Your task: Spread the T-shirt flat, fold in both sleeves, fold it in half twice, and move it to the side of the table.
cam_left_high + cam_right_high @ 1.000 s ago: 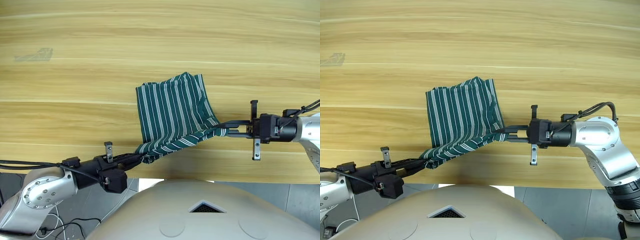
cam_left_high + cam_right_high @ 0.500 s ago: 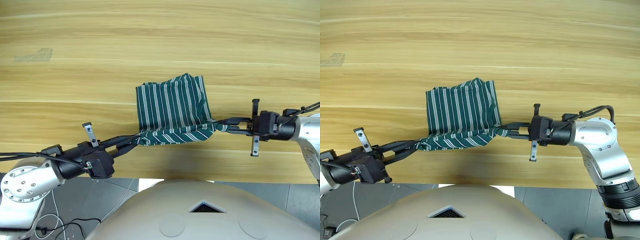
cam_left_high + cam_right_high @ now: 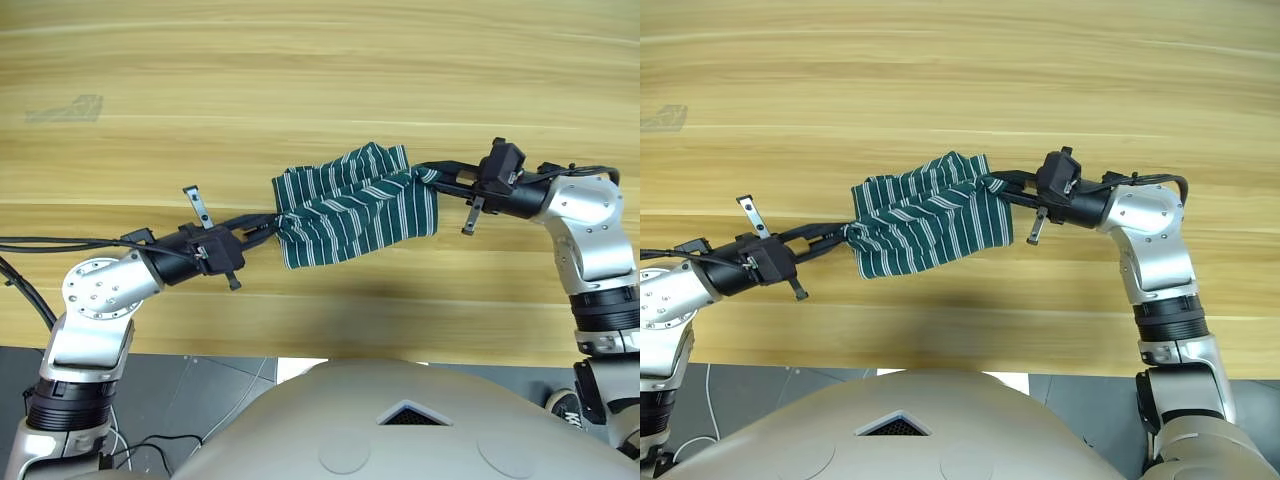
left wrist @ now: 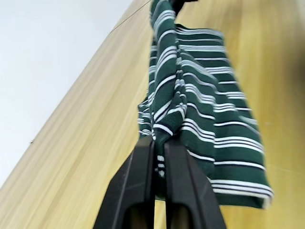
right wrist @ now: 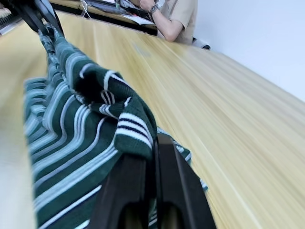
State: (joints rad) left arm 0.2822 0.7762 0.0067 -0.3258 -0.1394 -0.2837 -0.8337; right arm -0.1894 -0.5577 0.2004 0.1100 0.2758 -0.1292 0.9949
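Observation:
The dark green T-shirt (image 3: 350,205) with white stripes is folded small and held above the wooden table (image 3: 320,80), stretched between both arms. My left gripper (image 3: 272,222) is shut on its near-left corner; the left wrist view has the cloth (image 4: 190,100) pinched between the black fingers (image 4: 143,176). My right gripper (image 3: 424,174) is shut on the far-right corner, and the right wrist view shows the fabric (image 5: 81,124) bunched over its fingers (image 5: 167,171). The lower edge of the shirt hangs loose toward the table's front.
The light wooden table runs wide to the left, right and far side of the shirt. Its front edge (image 3: 300,352) lies just before the arms. A faint grey mark (image 3: 68,108) sits on the far left of the tabletop.
Both grippers have carried the held edge away from the front edge, the left one rising a little and the right one sinking a little. The shirt has folded over itself.

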